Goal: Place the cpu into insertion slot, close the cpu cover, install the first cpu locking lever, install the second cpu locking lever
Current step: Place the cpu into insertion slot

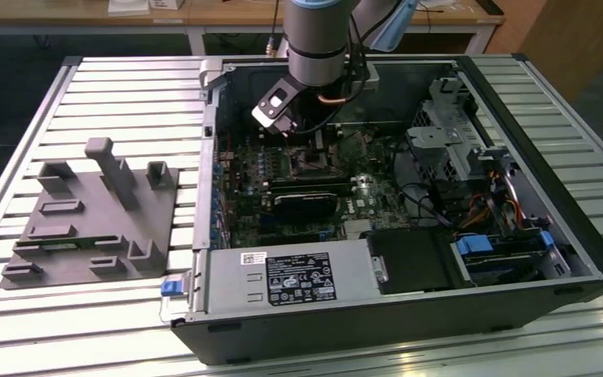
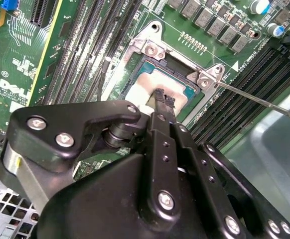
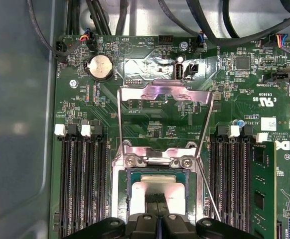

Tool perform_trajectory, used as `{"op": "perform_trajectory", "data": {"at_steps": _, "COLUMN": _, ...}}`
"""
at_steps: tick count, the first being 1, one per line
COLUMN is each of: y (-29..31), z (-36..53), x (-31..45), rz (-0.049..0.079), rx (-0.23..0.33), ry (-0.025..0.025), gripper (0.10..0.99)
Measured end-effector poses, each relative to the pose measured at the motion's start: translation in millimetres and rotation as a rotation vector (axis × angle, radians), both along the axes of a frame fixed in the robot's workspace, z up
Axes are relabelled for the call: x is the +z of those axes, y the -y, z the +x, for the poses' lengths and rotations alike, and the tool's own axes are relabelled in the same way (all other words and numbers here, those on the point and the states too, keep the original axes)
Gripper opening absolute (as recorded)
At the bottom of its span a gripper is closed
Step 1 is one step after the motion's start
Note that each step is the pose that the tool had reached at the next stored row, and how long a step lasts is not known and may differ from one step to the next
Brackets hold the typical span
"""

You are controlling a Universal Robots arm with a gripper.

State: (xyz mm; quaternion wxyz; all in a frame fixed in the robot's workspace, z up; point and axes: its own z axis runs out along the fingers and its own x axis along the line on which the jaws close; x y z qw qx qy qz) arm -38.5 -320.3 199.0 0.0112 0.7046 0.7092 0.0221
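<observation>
On the slatted silver table (image 1: pixel 123 86), the black hand (image 2: pixel 165 98), fingers together, points straight down onto the small silvery-tan square cpu (image 2: pixel 152 82) seated in the metal-rimmed square insertion slot (image 3: pixel 117 194), with the thin silvery cpu cover (image 3: pixel 165 92) open.

Green motherboard (image 3: pixel 150 127), pale silvery-tan cpu (image 3: pixel 140 191), shiny silver cpu cover (image 3: pixel 165 93), black gripper (image 2: pixel 164 98), black memory slots (image 3: pixel 80 184), silver-grey ribbed bench (image 1: pixel 123 94).
</observation>
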Motion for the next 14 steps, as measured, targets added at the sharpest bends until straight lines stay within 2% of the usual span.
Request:
{"op": "perform_trajectory", "data": {"at_steps": 9, "y": -0.2, "z": 0.1, "x": -0.2, "rz": 0.001, "rx": 0.0, "ry": 0.0007, "gripper": 0.106}}
{"op": "perform_trajectory", "data": {"at_steps": 10, "y": -0.4, "z": 0.3, "x": 0.8, "rz": 0.003, "rx": 0.0, "ry": 0.0017, "gripper": 0.106}}
{"op": "perform_trajectory", "data": {"at_steps": 14, "y": -0.1, "z": 0.0, "x": 10.2, "rz": 0.001, "rx": 0.0, "ry": 0.0003, "gripper": 0.106}}
